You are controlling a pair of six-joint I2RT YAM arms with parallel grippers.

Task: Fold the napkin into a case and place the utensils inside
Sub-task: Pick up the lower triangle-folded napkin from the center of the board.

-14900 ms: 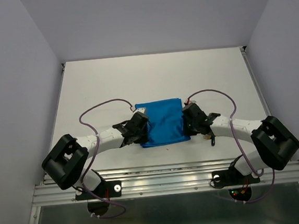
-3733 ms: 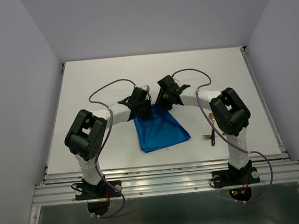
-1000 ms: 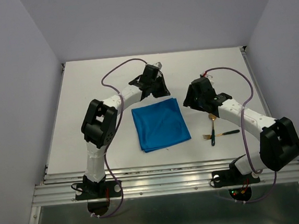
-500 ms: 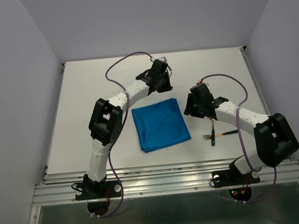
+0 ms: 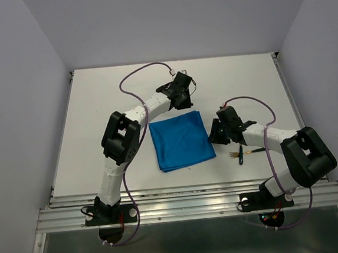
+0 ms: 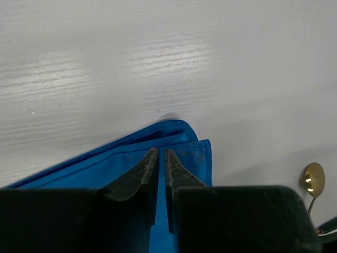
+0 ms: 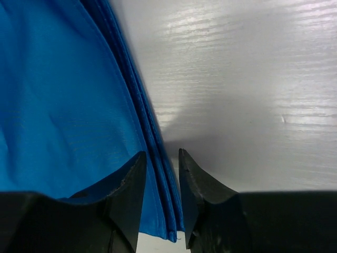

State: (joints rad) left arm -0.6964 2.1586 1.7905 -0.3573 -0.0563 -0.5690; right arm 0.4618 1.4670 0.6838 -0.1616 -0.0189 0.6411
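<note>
- Two grippers have moved within the last second. Your left gripper (image 5: 183, 99) now sits over the upper right corner of the napkin (image 5: 181, 140) in the overhead view. Its jaws have eased from shut to a thin slit and hold nothing.
- Your right gripper (image 5: 216, 135) has come down to the cloth's right edge. Its jaws are narrowing but still apart, with the layered hem between them, seemingly unpinched.
- Your napkin lies flat at frame centre as a folded square, not yet a case.
- Your fork (image 5: 238, 153) and spoon (image 6: 314, 179) wait at centre right.
</note>
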